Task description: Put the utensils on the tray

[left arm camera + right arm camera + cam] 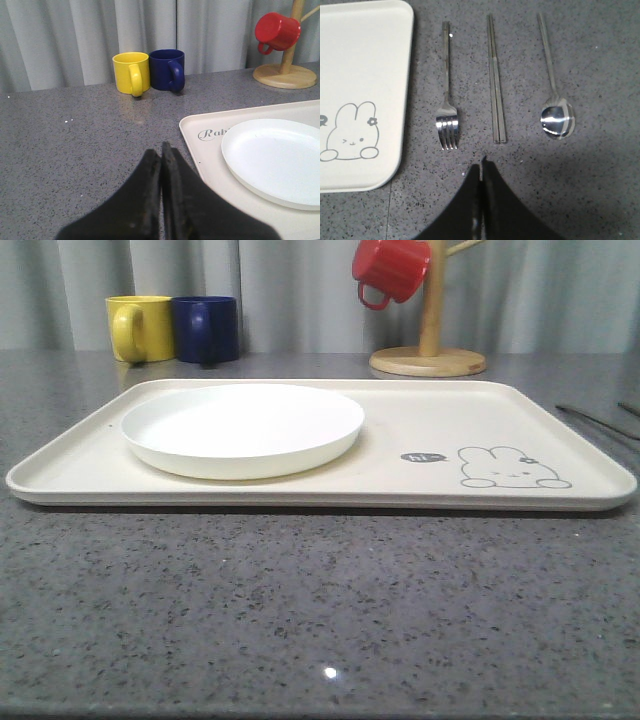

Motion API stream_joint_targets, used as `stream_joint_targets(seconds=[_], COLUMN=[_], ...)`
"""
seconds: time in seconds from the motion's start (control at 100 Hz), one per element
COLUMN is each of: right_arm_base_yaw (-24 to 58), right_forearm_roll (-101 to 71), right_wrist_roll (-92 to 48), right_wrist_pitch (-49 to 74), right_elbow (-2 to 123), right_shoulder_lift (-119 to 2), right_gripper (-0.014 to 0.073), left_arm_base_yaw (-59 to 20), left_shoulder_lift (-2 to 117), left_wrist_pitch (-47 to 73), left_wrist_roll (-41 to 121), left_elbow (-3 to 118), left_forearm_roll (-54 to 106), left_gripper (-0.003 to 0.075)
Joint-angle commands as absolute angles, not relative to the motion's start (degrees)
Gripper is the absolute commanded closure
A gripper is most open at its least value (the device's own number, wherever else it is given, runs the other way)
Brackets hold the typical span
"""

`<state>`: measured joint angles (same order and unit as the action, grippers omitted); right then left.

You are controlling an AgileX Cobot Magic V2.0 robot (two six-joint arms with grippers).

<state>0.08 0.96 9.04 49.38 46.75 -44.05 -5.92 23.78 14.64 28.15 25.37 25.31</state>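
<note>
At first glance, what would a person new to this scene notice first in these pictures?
The large cream tray fills the middle of the table, with a white plate on its left part and a rabbit drawing near its right front corner. Beside the tray, on the grey tabletop, a fork, chopsticks and spoon lie in a row. A red mug hangs on a wooden stand behind.

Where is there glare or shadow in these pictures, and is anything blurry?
Front view: a bright glint on the counter, and the plate looks washed out. Right wrist view: highlights on the spoon bowl and fork tines, and a soft shadow around the right pincer. Left wrist view: the left pincer looks soft.
</note>
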Motion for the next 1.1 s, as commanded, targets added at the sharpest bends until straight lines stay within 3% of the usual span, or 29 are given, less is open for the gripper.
stream_joint_targets(seconds=[0.0,0.19,0.29,0.53,1.09], right_arm_base_yaw=[-0.19,-0.19,-0.19,-0.19,3.21], right_forearm_roll=[0.44,0.31,0.0,-2.54,-6.11], right_wrist_roll=[8.45,8.45,8.45,4.98,0.88], right_wrist_pitch=[47.42,50.16,50.95,49.88,44.42], right_elbow=[48.77,48.77,48.77,49.45,64.53], right_shoulder_lift=[-45.16,-45.35,-45.35,-48.1,-76.66], right_gripper=[0.0553,0.0272,0.0181,0.018,0.018], left_arm_base_yaw=[-5.89,-5.89,-5.89,-5.89,-5.89], left_shoulder_lift=[24.14,24.14,24.14,24.14,24.14], left_wrist_pitch=[10.15,10.15,10.15,10.15,10.15], left_wrist_roll=[28.16,28.16,28.16,28.16,28.16], left_elbow=[26.99,26.99,26.99,26.99,26.99], left_forearm_roll=[26.09,26.09,26.09,26.09,26.09], left_gripper=[0.0738,0.0738,0.0738,0.0738,0.0738])
